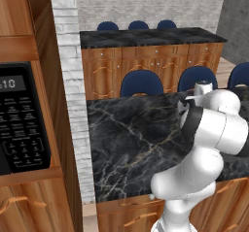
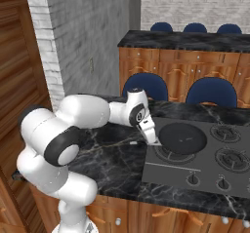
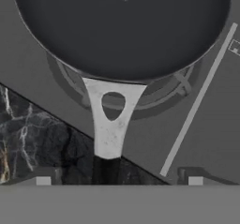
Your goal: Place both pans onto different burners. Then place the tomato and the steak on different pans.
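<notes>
From the hand view we look straight down on the black skillet (image 3: 124,28), which sits on a ringed burner (image 3: 154,94) of the dark grey cooktop (image 3: 206,134). Its pale forked handle (image 3: 110,120) runs back toward us and on between our two fingers (image 3: 43,181) and out past them — the darker part of the handle lies in the gap, touching neither tip as far as we can tell. The fingers stand wide apart, one tip at each side of the lower edge, and hold nothing. In the right base view the gripper (image 2: 151,135) hangs just at the left edge of the cooktop (image 2: 195,173), toward the back, with the skillet (image 2: 183,138) resting flat on the back left burner (image 2: 168,154) just beside it. The other burners (image 2: 225,132) to the right carry nothing, and the black knobs (image 2: 194,179) sit along the front edge. The cooktop is set in the dark marbled table (image 2: 112,164) — in the left base view we see that same table (image 1: 131,143) stretching out left of the arm.
</notes>
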### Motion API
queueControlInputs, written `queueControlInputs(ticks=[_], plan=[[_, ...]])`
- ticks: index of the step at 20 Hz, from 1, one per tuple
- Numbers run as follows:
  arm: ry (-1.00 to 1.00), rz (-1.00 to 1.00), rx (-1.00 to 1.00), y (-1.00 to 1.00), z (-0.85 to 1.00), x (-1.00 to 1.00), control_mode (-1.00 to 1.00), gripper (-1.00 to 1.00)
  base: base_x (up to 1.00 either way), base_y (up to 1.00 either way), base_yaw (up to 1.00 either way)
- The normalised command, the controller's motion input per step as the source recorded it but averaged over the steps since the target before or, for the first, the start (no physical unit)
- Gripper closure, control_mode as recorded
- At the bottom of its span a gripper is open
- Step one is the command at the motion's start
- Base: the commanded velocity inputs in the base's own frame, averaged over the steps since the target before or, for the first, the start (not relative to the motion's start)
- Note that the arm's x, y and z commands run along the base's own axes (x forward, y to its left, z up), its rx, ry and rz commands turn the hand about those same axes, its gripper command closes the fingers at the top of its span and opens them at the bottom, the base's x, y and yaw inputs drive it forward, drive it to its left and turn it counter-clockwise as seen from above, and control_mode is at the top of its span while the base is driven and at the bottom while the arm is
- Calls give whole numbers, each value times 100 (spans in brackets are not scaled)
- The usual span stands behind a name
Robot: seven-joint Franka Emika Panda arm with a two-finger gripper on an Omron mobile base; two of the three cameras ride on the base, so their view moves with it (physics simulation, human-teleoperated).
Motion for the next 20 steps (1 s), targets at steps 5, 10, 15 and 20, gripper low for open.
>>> queueControlInputs(ticks=[5, 10, 15, 20], plan=[[-5, 0, 0, 8, 73, -33, -100, -100, 0, 0, 0], [-5, 9, 0, 48, 57, -36, -100, -100, 0, 0, 0], [-1, 16, 0, 60, 50, -27, -100, -100, 0, 0, 0], [0, 18, 1, 68, 33, -2, -100, -100, 0, 0, 0]])
